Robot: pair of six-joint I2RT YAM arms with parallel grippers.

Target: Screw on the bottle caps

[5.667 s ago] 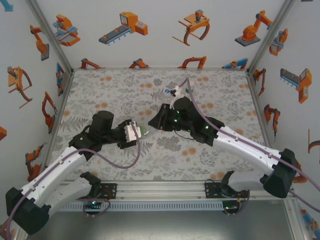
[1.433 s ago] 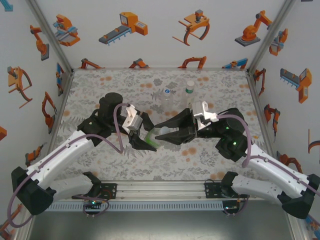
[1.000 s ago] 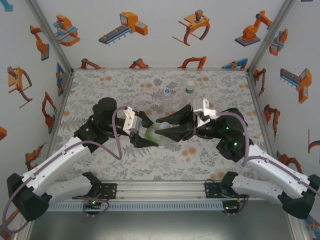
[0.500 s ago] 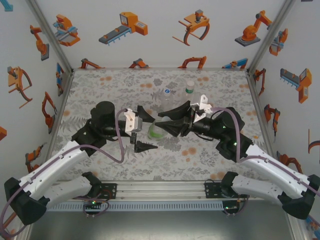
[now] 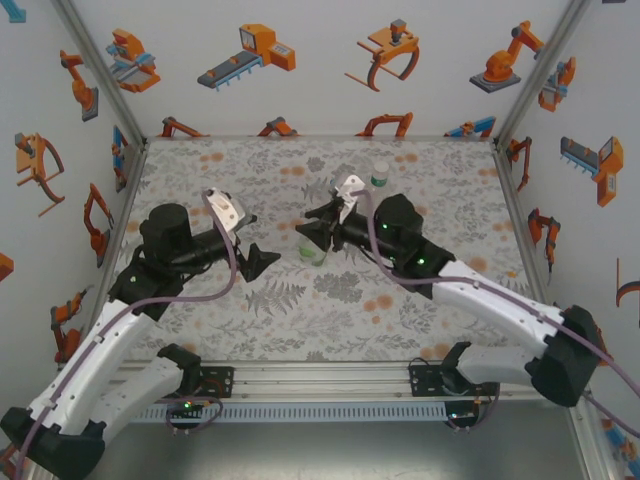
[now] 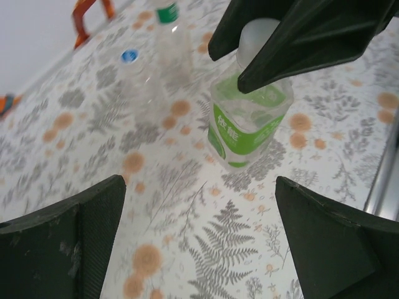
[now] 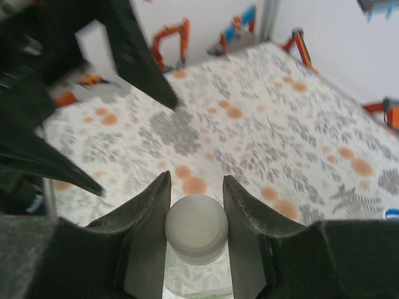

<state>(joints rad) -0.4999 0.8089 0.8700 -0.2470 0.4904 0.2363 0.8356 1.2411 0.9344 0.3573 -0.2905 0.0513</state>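
The right gripper [image 7: 196, 187] pinches the cap [image 7: 196, 229] on the green bottle [image 6: 249, 128], probably to set the bottle down. The left gripper [image 6: 199, 187], left of the bottle, is spread and apart from it. The left wrist view shows the bottle's body; the right wrist view shows the grip on the cap.

Glossy clear plastic bottle [image 6: 250, 121], frosted matt plastic cap [image 7: 196, 229], smooth matt printed mat [image 6: 174, 193].
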